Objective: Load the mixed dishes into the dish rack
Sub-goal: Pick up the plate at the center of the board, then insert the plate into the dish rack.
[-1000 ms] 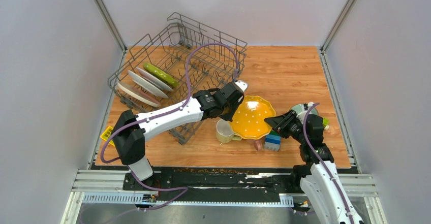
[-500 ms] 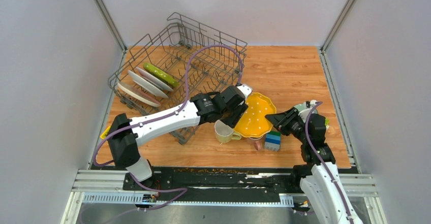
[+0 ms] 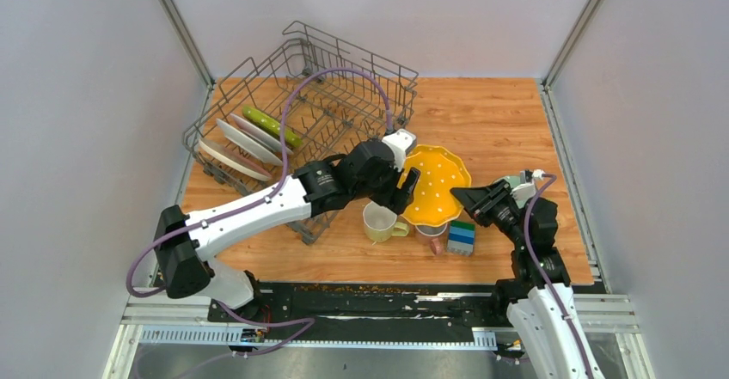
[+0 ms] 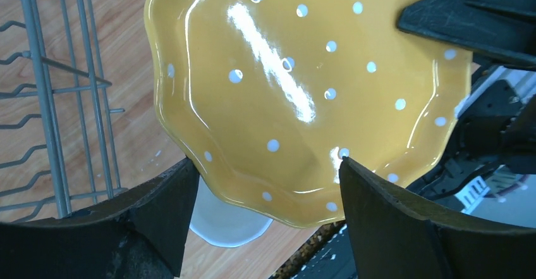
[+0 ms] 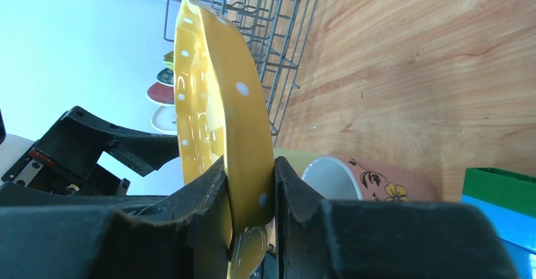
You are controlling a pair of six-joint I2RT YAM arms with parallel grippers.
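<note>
1. Nearest the arm bases, we note stacked green-blue blocks on the wooden table. A flowered pink mug stands upright just beside them.
2. A pale yellow mug sits just left of the pink mug.
3. The right gripper is clenched on the right rim of the scalloped yellow plate. Its wrist view shows one finger pressed to each face of the plate.
4. The plate is tilted and raised over the pink mug. It is just beside the rack's near right corner, outside the wires.
5. The left gripper is at the plate's left side with its fingers spread wide, grasping nothing. We cannot tell whether a fingertip touches the rim.
6. The dish rack sits at the far left. A row of plates and a green dish stand upright between its tines.
</note>
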